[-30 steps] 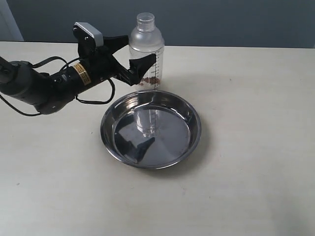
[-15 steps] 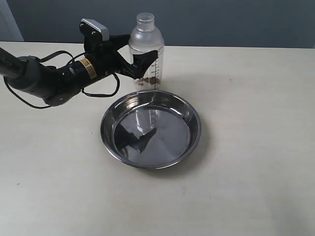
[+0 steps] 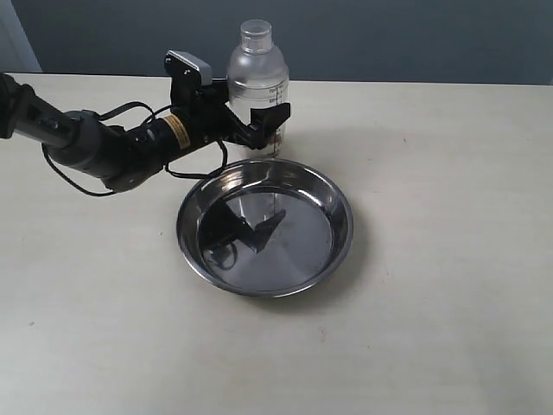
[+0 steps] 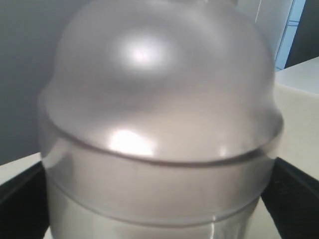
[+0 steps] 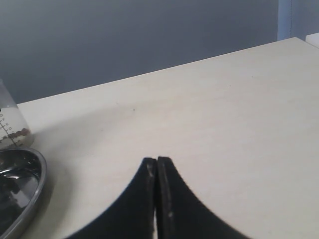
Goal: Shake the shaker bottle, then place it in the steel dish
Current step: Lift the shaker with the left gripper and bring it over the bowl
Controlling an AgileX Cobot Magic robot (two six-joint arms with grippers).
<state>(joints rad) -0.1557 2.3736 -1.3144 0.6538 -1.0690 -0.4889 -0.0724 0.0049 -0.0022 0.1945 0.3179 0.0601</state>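
Note:
The shaker bottle (image 3: pixel 256 69) stands upright on the table just behind the steel dish (image 3: pixel 342 206), with small brown bits at its base. My left gripper (image 3: pixel 257 100) reaches in from the left and is open, one finger on each side of the bottle's body below the domed shoulder. The near finger (image 3: pixel 270 113) lies across the printed scale; the far one is hidden behind the bottle. In the left wrist view the bottle (image 4: pixel 159 124) fills the frame between the black fingers (image 4: pixel 294 191). The right gripper (image 5: pixel 157 162) is shut on nothing, over bare table to the right of the dish (image 5: pixel 35 191) and bottle (image 5: pixel 9 130).
The left arm and its black cable (image 3: pixel 95 151) stretch over the table's back left. A dark wall runs behind the table's far edge (image 3: pixel 415 82). The dish's mirror bottom reflects the bottle and gripper.
The left gripper has moved right and slightly down, sliding its fingers further around the bottle's body. The bottle and dish have stayed where they were.

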